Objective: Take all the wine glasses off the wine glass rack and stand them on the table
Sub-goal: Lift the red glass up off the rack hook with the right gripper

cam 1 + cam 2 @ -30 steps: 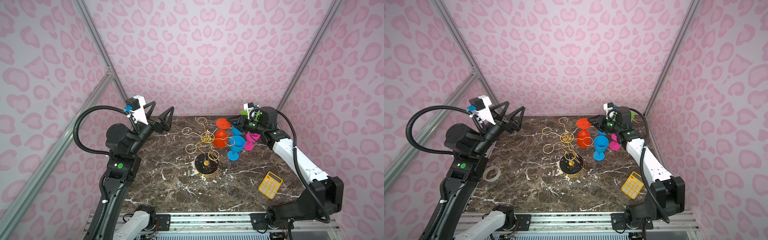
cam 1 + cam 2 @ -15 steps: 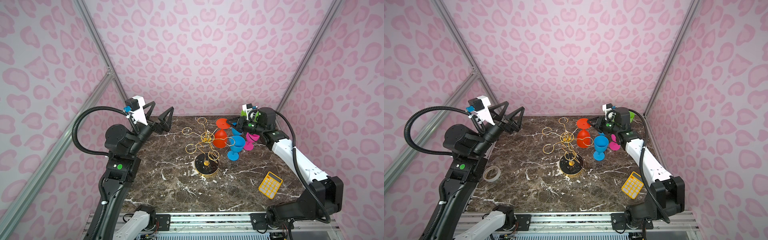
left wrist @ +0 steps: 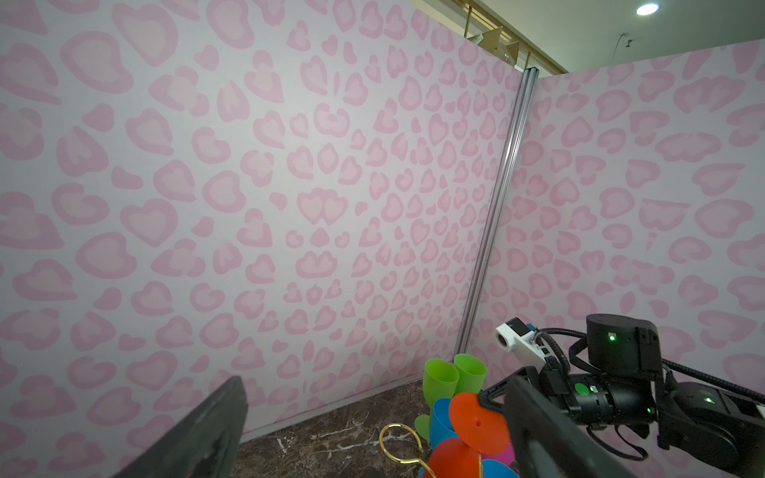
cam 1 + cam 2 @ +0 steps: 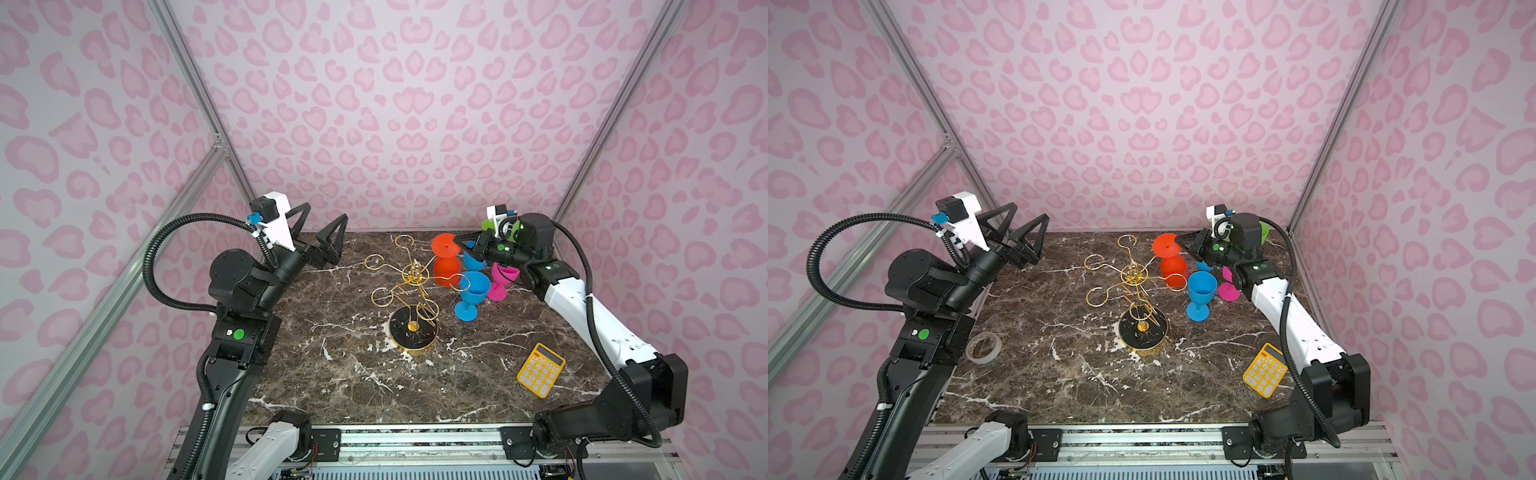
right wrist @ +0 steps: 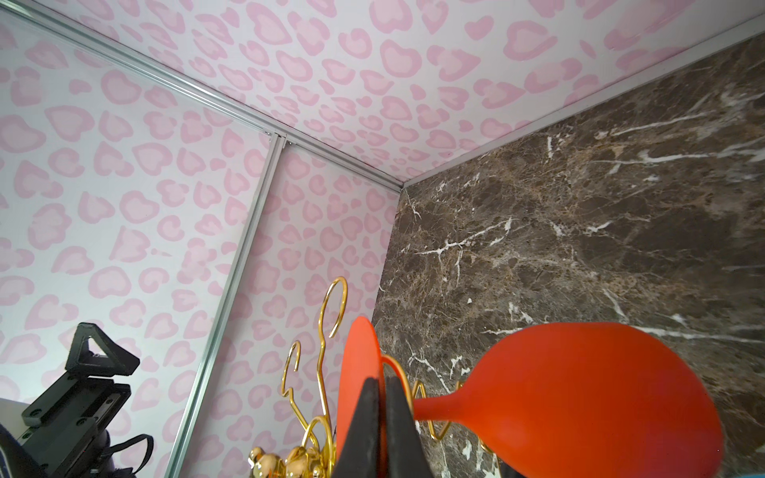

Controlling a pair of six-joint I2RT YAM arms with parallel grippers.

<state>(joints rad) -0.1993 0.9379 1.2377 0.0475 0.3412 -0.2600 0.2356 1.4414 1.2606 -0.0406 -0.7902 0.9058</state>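
Note:
An orange-red wine glass (image 4: 446,272) (image 4: 1174,270) hangs upside down from a loop of the gold wire wine glass rack (image 4: 413,332) (image 4: 1143,332), bowl down and round foot up. My right gripper (image 4: 459,243) (image 4: 1179,241) (image 5: 383,383) reaches in from the back right and is shut on the edge of that foot. In the right wrist view its black fingers pinch the thin disc, with the stem and bowl (image 5: 579,397) to one side. My left gripper (image 4: 326,212) (image 4: 1029,212) (image 3: 374,378) hangs open and empty, raised at the back left, well apart from the rack.
A blue glass (image 4: 471,293) stands upright right of the rack. A second blue glass (image 4: 473,259), a tilted pink glass (image 4: 500,280) and two green glasses (image 3: 441,372) crowd the back right corner. A yellow calculator (image 4: 540,370) lies front right. A tape roll (image 4: 983,347) lies by the left arm.
My right gripper has closed its jaws onto the foot of the orange-red glass. The left arm has barely moved and the glass still hangs on its loop.

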